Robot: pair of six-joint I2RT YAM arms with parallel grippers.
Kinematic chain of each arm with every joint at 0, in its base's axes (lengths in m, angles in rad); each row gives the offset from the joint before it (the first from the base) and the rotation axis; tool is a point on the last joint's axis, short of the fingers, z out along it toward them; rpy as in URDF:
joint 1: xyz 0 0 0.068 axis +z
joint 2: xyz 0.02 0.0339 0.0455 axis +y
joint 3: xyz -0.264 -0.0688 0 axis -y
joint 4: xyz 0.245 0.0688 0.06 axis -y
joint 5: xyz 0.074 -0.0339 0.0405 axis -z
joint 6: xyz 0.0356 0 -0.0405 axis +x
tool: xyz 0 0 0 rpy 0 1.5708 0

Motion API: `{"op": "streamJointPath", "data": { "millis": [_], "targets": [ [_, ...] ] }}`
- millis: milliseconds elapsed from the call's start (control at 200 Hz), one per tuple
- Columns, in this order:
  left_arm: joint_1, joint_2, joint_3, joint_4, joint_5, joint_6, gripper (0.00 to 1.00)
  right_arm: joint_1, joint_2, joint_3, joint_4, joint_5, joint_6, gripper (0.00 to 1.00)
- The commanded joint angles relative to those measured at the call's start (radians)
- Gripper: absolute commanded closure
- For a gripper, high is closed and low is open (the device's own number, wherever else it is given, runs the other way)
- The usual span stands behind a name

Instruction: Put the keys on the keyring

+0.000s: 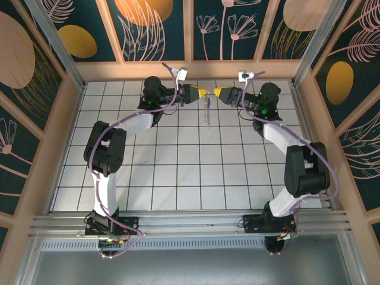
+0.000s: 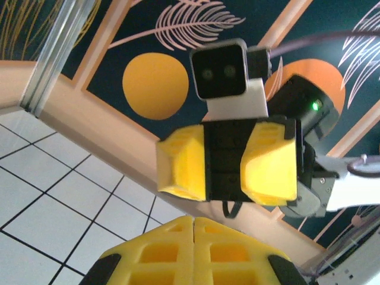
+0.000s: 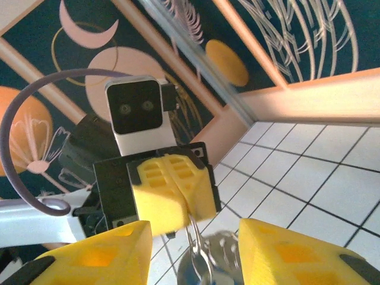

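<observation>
My left gripper (image 1: 203, 93) is held up over the far middle of the table, shut on the keyring (image 3: 196, 243), a thin metal loop that hangs from its yellow fingertips (image 3: 178, 193). The keys (image 3: 222, 252) dangle from that loop, blurred silver with a bit of blue at the bottom. In the top view they hang as a pale string (image 1: 207, 114) below the two grippers. My right gripper (image 1: 217, 92) faces the left one tip to tip, open, its fingers (image 3: 107, 255) standing on either side of the ring and keys without touching them.
White tiled table (image 1: 178, 172) with a wooden rim (image 1: 190, 71) just behind the grippers. Aluminium posts (image 1: 53, 35) and patterned panels wall in the sides. Both arms arch over the tiles from their bases (image 1: 113, 222) at the near edge.
</observation>
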Motion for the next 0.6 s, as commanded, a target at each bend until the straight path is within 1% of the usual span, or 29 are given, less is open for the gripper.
{"op": "streamJointPath", "data": {
  "millis": [0, 145, 265, 340, 596],
  "targets": [
    [0.000, -0.060, -0.020, 0.103, -0.042, -0.044, 1.00, 0.005, -0.086, -0.085, 0.005, 0.117, -0.077, 0.57],
    [-0.001, -0.076, -0.035, 0.118, -0.066, -0.061, 1.00, 0.025, -0.158, -0.198, -0.005, 0.243, -0.135, 0.53],
    [-0.001, -0.085, -0.048, 0.142, -0.074, -0.071, 1.00, 0.068, -0.197, -0.241, -0.042, 0.346, -0.210, 0.50],
    [-0.001, -0.087, -0.048, 0.150, -0.075, -0.077, 1.00, 0.100, -0.200, -0.241, -0.065, 0.387, -0.242, 0.49],
    [-0.006, -0.090, -0.053, 0.161, -0.080, -0.084, 1.00, 0.191, -0.169, -0.170, -0.139, 0.453, -0.331, 0.49]
  ]
}}
